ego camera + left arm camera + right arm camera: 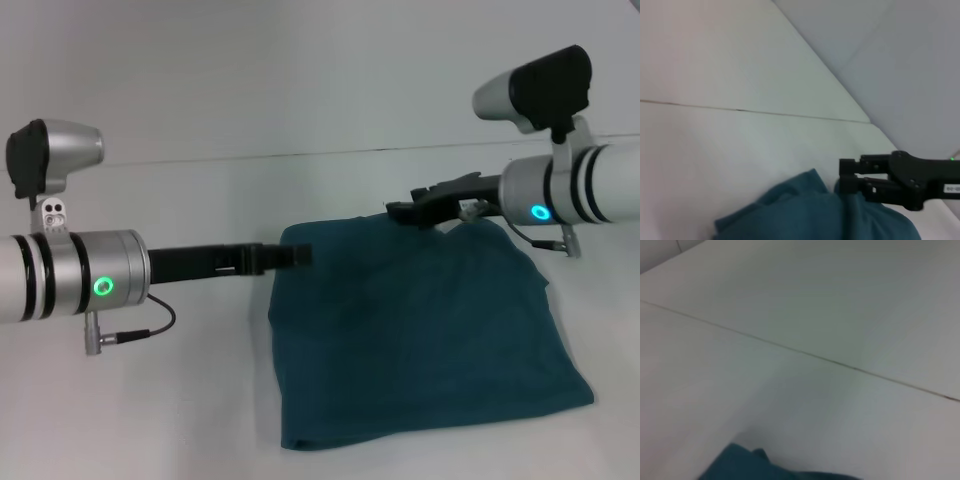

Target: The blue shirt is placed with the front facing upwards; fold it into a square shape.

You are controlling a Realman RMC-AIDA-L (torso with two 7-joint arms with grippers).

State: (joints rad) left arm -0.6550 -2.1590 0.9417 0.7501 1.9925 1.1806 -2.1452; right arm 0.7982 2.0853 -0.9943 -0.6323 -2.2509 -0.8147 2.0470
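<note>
The blue shirt (pixel 420 330) lies folded into a rough square on a plain white table (pixel 150 410), with a thin seam line (pixel 740 110) crossing the surface and a pale wall behind. The left gripper (pixel 300 255) reaches the shirt's far left corner and the right gripper (pixel 400 212) its far edge. Whether either is clenched or released cannot be told.

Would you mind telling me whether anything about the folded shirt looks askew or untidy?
The blue shirt lies folded in a rough square, but skewed on the table, its far edge rumpled near the right hand. Nothing looks damaged.
</note>
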